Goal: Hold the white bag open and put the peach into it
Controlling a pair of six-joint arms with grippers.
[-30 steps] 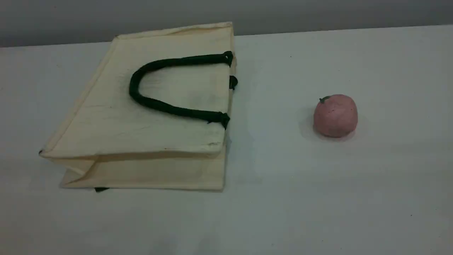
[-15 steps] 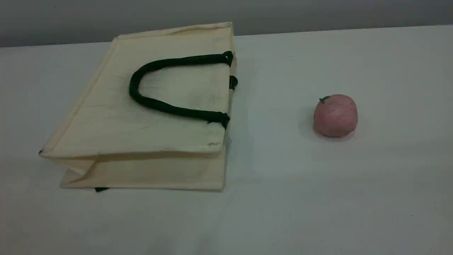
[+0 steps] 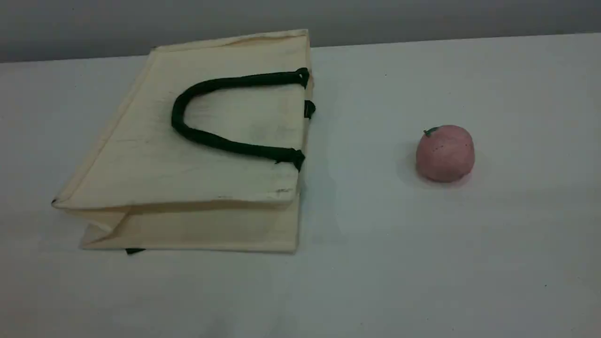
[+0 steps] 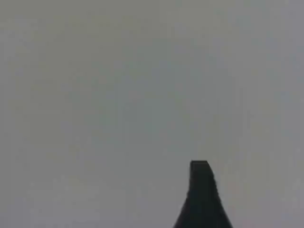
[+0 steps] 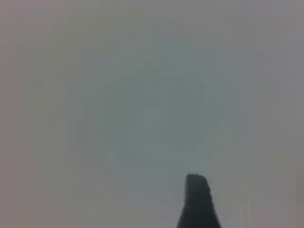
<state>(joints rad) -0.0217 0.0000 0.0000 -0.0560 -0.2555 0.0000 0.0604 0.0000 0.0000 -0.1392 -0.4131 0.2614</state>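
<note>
The white bag lies flat on the left half of the table in the scene view, its mouth edge facing right. Its dark green rope handle rests in a loop on the upper panel. The peach, small and dusty pink with a green leaf, sits alone to the bag's right. Neither arm shows in the scene view. In the left wrist view only a dark fingertip appears against a blank grey surface, with nothing beside it. The right wrist view likewise holds one dark fingertip over plain grey.
The pale grey table stretches between bag and peach and along the front. A grey wall runs behind the table's far edge. A small dark tab pokes out under the bag's near corner.
</note>
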